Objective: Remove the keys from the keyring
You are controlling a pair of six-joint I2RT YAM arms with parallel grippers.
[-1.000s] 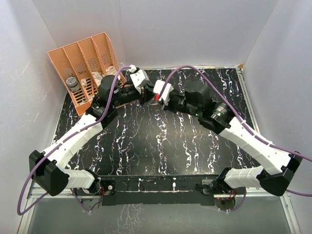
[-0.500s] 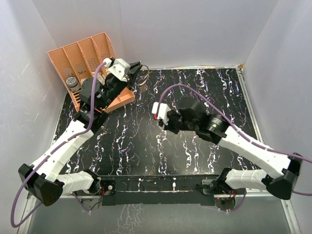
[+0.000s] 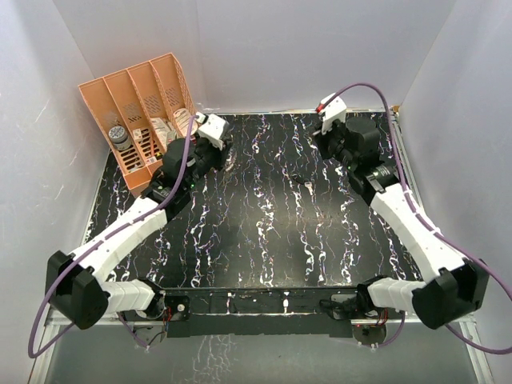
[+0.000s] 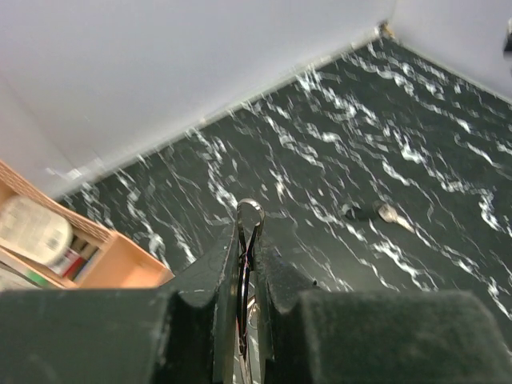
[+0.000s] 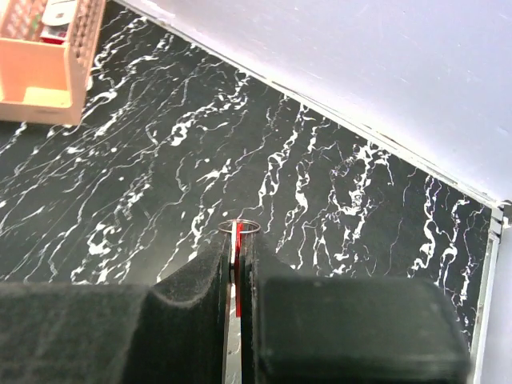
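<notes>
My left gripper (image 3: pixel 223 144) hovers beside the orange organizer, shut on a silvery wire loop that looks like the keyring (image 4: pixel 250 214). The loop pokes out past the fingertips, and more metal hangs below between the fingers. My right gripper (image 3: pixel 326 109) is raised at the back right, shut on the red-headed key (image 5: pixel 238 240). A silver strip lies beside it and a small thin wire ring (image 5: pixel 238 227) sits at its tip. One dark-headed silver key (image 3: pixel 307 182) lies loose mid-table and also shows in the left wrist view (image 4: pixel 376 213).
An orange slotted organizer (image 3: pixel 140 104) with small items stands at the back left, close to my left gripper; it also shows in the right wrist view (image 5: pixel 40 56). White walls close in the black marbled table (image 3: pixel 264 240) on three sides.
The grippers, together mid-table a second ago, have pulled apart. The right one swung to the back right with the red key. The left one stayed back left with the loop.
</notes>
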